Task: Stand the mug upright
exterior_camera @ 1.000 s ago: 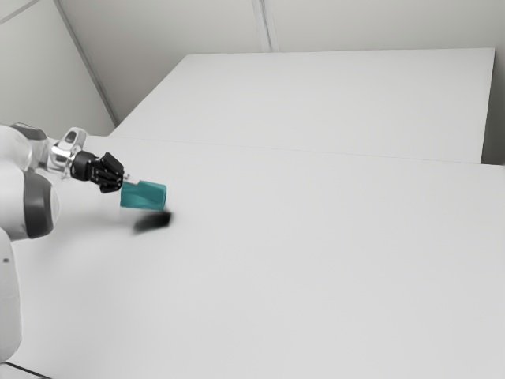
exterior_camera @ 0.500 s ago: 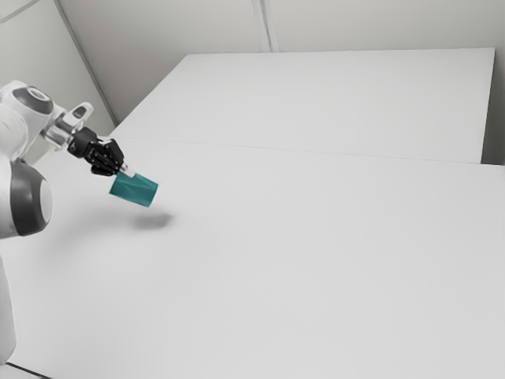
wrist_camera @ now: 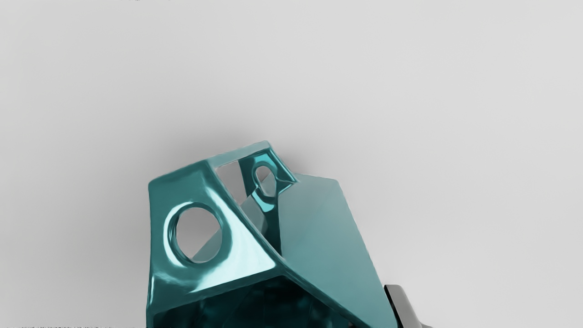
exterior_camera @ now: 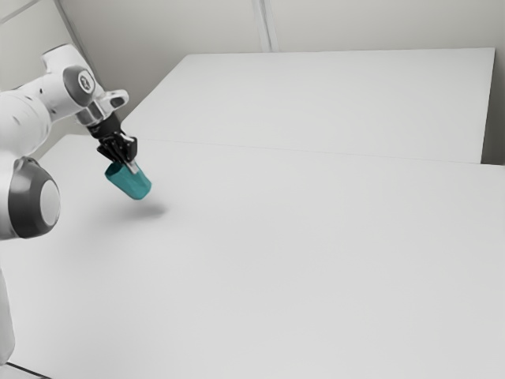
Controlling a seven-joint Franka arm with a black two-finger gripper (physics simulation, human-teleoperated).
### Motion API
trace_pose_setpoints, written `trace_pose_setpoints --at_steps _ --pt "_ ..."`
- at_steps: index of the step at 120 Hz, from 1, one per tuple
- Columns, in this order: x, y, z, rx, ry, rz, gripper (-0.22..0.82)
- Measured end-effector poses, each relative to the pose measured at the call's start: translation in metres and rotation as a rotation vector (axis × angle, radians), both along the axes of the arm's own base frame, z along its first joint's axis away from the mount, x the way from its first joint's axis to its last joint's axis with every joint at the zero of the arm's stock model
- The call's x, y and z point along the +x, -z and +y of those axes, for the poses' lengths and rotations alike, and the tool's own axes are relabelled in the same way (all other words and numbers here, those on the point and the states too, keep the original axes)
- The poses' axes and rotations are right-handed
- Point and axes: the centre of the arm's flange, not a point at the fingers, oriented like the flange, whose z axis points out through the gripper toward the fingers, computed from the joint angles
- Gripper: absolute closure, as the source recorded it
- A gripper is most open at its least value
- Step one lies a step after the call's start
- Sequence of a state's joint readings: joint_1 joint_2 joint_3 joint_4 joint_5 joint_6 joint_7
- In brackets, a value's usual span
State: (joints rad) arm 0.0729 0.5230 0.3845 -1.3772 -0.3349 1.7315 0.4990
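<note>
My rounded white arm (exterior_camera: 20,122) has dark grey joint bands (exterior_camera: 28,201)

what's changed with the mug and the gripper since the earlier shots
The mug has moved toward the exterior view's left and a little higher in that view, tipping from nearly level to a slant. The gripper now points more steeply down and still holds the mug above the table. The table is unchanged.

A glossy teal mug (wrist_camera: 328,228) with flat sides shows its angular handle (wrist_camera: 182,191), pierced by round holes, and part of its dark hollow. A flat grey fingertip (wrist_camera: 403,303) meets its outer wall. Soft shadow darkens the pale grey, smooth table (wrist_camera: 478,114) around the handle.
</note>
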Motion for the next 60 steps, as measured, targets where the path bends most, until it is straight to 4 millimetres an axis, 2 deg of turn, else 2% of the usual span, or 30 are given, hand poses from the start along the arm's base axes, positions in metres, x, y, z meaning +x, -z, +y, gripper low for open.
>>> trace_pose_setpoints --at_steps 17,31,46,60 --pt "0.007 0.003 -0.017 0.105 0.024 -0.004 0.79" --pt "0.0 0.012 -0.033 0.147 0.029 0.007 0.79" --pt "-0.004 0.012 -0.047 0.192 0.03 0.003 0.79" --pt "-0.007 0.014 -0.051 0.223 0.017 -0.004 0.79"
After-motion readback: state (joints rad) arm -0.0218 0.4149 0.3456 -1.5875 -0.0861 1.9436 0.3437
